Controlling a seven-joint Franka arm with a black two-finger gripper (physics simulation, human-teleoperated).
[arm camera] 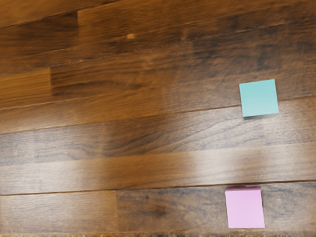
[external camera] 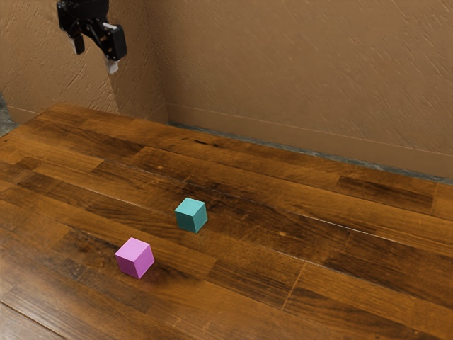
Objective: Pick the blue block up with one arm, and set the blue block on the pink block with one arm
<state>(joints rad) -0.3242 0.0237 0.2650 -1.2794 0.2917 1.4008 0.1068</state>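
Gripper point(external camera: 95, 60) is high over the far corner of the table in the exterior view's upper left, fingers apart, nothing between them. Wooden table point(external camera: 318, 212) is plank-patterned and flat. Blue block point(external camera: 191, 214) sits on it near mid-table, upright, well away from the gripper. Pink block point(external camera: 134, 257) is near it, toward the front edge, with a clear gap between them. Wrist view sees both from above: blue block point(arm camera: 258, 98) and pink block point(arm camera: 244, 207), each slightly skewed to the planks.

Judgement: blue block looks rigid, light, smooth-faced, not fragile. Take it on two opposite side faces, centred, fingers squared to its skew. Off-centre grip may twist it.
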